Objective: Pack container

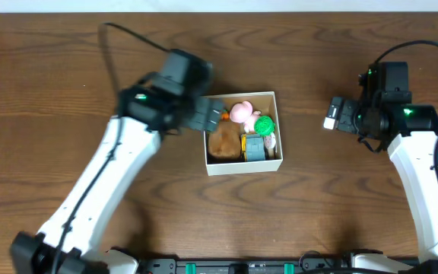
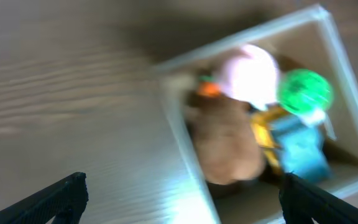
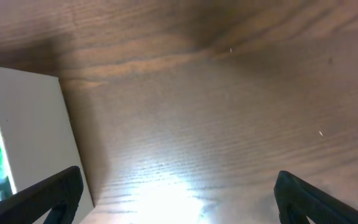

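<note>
The container (image 1: 243, 168), a square white box with a tan inside, sits mid-table. It holds a pink plush (image 1: 241, 112), a green ball (image 1: 264, 125), a brown plush (image 1: 223, 141), a blue-grey toy (image 1: 255, 148) and an orange bit (image 1: 223, 117). My left gripper (image 1: 213, 116) is open and empty over the box's left wall. The blurred left wrist view shows the open jaws (image 2: 185, 199) astride that wall (image 2: 185, 155), with the pink plush (image 2: 248, 73) and green ball (image 2: 303, 91) inside. My right gripper (image 1: 333, 113) is open and empty, right of the box; its wrist view shows the open jaws (image 3: 179, 196) and the box's outer wall (image 3: 33, 130).
The dark wooden table (image 1: 318, 205) runs all round the box. A black cable (image 1: 128, 34) loops above the left arm and another (image 1: 424, 46) over the right arm. The arm bases stand at the front edge.
</note>
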Available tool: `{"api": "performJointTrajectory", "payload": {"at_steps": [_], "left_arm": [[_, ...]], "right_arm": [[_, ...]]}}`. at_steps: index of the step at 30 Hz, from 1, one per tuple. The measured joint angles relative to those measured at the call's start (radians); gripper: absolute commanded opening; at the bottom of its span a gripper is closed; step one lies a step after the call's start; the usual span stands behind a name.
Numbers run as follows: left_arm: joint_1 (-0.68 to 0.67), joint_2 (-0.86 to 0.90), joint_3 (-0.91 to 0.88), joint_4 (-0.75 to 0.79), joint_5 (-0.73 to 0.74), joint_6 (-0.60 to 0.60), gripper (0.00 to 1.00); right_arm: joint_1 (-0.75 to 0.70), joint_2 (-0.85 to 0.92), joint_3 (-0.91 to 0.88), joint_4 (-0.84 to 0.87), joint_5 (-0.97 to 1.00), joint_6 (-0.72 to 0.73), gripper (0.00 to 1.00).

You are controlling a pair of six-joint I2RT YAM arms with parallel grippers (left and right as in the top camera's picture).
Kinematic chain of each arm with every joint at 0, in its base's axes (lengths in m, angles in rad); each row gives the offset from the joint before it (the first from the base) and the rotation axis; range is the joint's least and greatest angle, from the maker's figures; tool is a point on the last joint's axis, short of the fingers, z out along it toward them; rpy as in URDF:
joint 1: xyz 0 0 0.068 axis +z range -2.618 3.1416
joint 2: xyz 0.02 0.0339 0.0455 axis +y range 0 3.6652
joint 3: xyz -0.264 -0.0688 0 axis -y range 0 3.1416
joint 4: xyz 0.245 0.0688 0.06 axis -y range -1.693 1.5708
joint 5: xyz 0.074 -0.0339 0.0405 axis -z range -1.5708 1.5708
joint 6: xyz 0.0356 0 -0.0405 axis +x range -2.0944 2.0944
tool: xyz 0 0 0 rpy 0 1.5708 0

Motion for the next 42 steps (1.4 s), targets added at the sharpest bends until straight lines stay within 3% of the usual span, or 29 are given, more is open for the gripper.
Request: {"api": "performJointTrajectory", "payload": {"at_steps": [9, 15, 23, 30, 42], "left_arm": [[0.244, -0.042, 0.0, 0.047, -0.059, -0.018, 0.98], [0.307, -0.042, 0.0, 0.053, -0.068, -0.007, 0.98], [0.372, -0.114, -0.005, -0.029, -0.069, -0.004, 0.98], [0.377, -0.454, -0.14, -0.017, -0.068, -0.004, 0.98], [0.375, -1.141, -0.617, 0.053, -0.067, -0.083, 0.98]], "right_arm": [[0.099, 0.0, 0.0, 0.172, 0.016, -0.064, 0.99], [0.098, 0.0, 0.0, 0.254, 0.067, -0.107, 0.99], [0.098, -0.057, -0.006, 0.24, 0.085, -0.125, 0.99], [0.098, -0.37, -0.033, 0.256, 0.091, -0.119, 0.99], [0.098, -0.882, -0.451, 0.229, 0.12, -0.101, 0.99]]}}
